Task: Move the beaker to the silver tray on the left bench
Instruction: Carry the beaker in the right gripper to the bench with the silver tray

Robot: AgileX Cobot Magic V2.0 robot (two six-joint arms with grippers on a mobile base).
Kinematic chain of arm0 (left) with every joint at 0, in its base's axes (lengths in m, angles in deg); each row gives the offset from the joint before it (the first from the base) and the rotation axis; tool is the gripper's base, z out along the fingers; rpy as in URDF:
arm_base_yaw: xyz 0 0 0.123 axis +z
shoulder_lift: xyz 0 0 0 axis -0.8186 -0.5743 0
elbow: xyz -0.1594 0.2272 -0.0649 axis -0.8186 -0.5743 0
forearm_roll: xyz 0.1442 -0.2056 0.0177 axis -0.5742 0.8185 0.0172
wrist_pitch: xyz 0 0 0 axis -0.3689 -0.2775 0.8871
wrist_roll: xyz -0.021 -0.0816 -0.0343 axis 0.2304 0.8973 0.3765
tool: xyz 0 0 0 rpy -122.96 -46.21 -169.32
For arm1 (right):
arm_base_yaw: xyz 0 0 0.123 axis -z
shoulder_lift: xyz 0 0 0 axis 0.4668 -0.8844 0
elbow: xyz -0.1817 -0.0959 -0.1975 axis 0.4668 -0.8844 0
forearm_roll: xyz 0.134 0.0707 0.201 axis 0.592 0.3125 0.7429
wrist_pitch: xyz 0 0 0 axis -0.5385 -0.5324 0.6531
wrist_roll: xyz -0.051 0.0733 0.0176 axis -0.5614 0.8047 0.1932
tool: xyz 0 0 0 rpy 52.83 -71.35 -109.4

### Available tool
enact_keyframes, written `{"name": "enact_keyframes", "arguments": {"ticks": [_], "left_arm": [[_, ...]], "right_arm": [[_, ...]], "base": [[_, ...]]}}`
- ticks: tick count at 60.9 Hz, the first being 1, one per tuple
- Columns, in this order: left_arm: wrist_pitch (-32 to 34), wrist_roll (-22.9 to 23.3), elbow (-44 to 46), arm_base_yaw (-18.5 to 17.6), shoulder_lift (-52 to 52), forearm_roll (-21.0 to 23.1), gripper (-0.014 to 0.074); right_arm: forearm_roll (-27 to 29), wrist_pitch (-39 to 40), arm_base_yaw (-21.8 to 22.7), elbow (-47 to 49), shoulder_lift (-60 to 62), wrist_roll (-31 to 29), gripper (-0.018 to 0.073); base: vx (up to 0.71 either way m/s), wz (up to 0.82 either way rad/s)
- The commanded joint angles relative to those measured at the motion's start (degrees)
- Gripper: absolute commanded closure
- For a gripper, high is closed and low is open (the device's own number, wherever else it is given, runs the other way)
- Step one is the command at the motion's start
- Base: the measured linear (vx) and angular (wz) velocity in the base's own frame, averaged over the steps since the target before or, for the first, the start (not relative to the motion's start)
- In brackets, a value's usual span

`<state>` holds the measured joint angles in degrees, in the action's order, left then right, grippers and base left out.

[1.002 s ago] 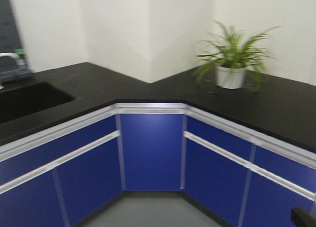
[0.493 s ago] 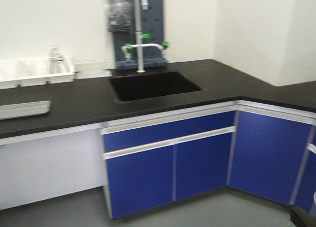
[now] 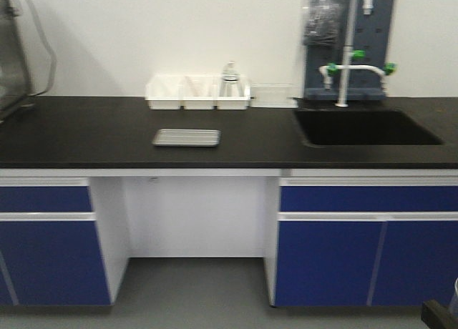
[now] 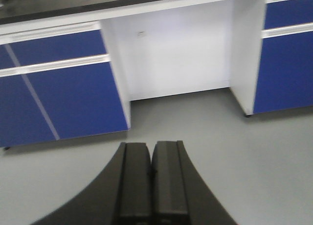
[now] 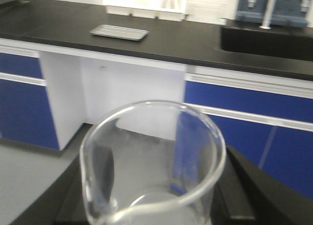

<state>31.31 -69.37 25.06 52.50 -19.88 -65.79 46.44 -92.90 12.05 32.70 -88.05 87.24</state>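
Note:
In the right wrist view my right gripper (image 5: 151,205) is shut on the beaker (image 5: 151,156), a clear glass cylinder with a round rim, held upright above the grey floor, well short of the bench. The silver tray (image 3: 186,136) lies flat on the black worktop of the left bench (image 3: 86,136); it also shows in the right wrist view (image 5: 119,32), far ahead and to the left. My left gripper (image 4: 151,151) is shut and empty, its jaws pressed together over the floor. Only a dark corner of an arm (image 3: 438,315) shows in the front view.
White plastic bins (image 3: 198,91) stand against the wall behind the tray, one holding a clear glass vessel (image 3: 230,81). A black sink (image 3: 365,126) with a white tap (image 3: 351,57) lies to the right. Blue cabinets (image 3: 358,250) flank an open knee space (image 3: 193,214).
The front view has swung left along the benches: from the corner with a potted plant, past the sink, to face the bench with the silver tray and bins.

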Motion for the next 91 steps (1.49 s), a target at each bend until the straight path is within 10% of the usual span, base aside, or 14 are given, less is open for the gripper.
{"name": "enact_keyframes", "arguments": {"ticks": [1, 51, 91], "left_arm": [[4.3, 0.1, -1.1, -0.4, 0.4, 0.1, 0.0595], [4.3, 0.1, -1.1, -0.4, 0.4, 0.1, 0.0595], [4.3, 0.1, -1.1, -0.4, 0.4, 0.1, 0.0595]], "right_arm": [[-0.4, 4.1, -0.1, 1.9, 0.0, -0.2, 0.0570], [-0.4, 4.1, -0.1, 1.9, 0.0, -0.2, 0.0570], [-0.4, 4.1, -0.1, 1.9, 0.0, -0.2, 0.0570]], "base": [[0.00, 0.57], [0.16, 0.46], [0.41, -0.23]]}}
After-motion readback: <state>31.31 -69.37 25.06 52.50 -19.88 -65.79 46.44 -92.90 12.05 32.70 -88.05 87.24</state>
